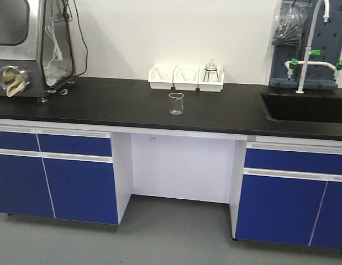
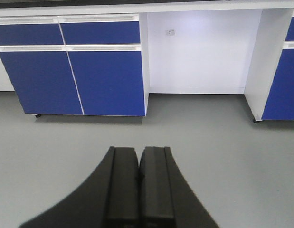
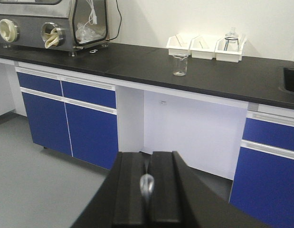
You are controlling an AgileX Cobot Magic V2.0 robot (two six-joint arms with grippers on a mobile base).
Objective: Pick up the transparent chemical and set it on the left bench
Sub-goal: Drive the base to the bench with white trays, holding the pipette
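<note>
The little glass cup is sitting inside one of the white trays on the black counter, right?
Not quite. The glass cup stands on the black counter, in front of the white trays, not inside one; the front-facing view shows it.

Front view looks down on the bench (image 1: 104,102) from nearby; both wrist views face it from lower, sharing its cabinets (image 2: 106,76).

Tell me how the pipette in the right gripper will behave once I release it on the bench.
Only the bulb end of the pipette shows, pinched in the right gripper. It looks soft, so it probably squashes rather than cracks. Its rounded shape suggests it may roll on the flat bench. It is likely very light.
</note>
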